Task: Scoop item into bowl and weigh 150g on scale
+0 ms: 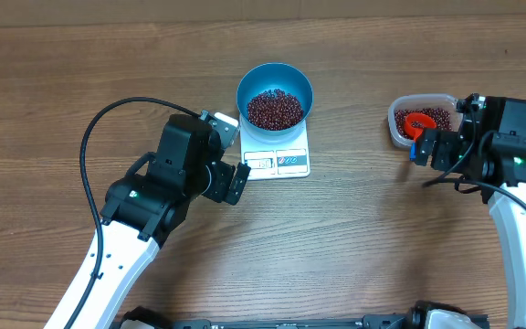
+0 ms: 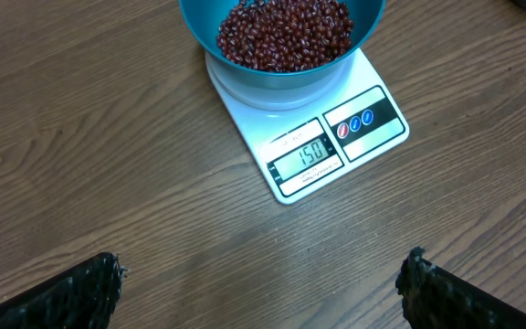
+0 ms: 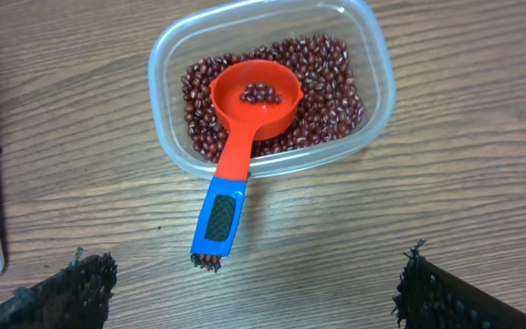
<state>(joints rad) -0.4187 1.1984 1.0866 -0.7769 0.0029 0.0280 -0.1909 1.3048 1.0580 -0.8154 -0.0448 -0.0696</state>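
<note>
Oval beans (image 2: 286, 32), round, seemingly plastic bowl (image 2: 361, 46)

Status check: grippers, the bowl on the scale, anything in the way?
Left gripper and right gripper open, empty. Bowl of beans on scale, display reads 150. Scoop lies in tub, handle out over rim. No obstruction seen.

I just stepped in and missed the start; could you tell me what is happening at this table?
The blue bowl of red beans sits on the scale, whose display reads 150. The orange scoop rests in the clear tub of more beans, handle over the rim. The left gripper and right gripper are both open, holding nothing.
</note>
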